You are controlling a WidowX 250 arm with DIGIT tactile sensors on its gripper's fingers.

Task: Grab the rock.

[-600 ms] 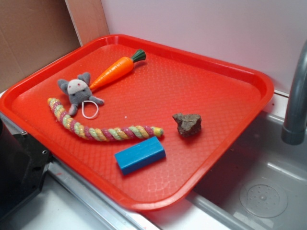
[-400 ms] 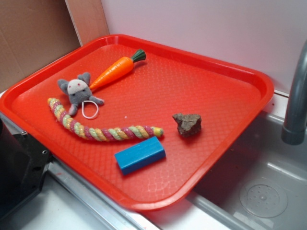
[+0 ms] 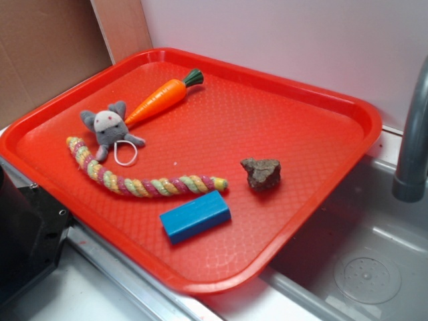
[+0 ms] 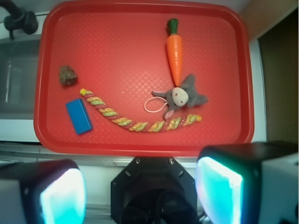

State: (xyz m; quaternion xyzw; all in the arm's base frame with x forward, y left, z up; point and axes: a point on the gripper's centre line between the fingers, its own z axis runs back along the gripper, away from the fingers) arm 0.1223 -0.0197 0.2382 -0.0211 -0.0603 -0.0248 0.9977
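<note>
A red tray (image 3: 348, 117) sits beside a grey sink basin (image 3: 374, 267), with a grey tap post (image 3: 411, 147) rising at the right edge. The rock (image 3: 261, 173), a small rough brown-grey lump, lies on the tray's right half, apart from everything else and nothing touching it. Just to its left ends a braided rope toy (image 3: 140, 180), which curves away toward the tray's left side. Near the rope's right end, on the near side, lies a blue block (image 3: 194, 216). Further left, a little grey stuffed mouse (image 3: 108, 128) rests by the rope, its white loop tail beside it, and a toy carrot (image 3: 160, 99) lies farther back, its tip almost at the mouse.

From the wrist view, the gripper (image 4: 140, 189) hangs outside the tray's near rim, above the counter edge. Its two pads (image 4: 219, 186) stand wide apart with nothing between them, well away from the rock (image 4: 68, 75), which lies toward the tray's left side in that view
</note>
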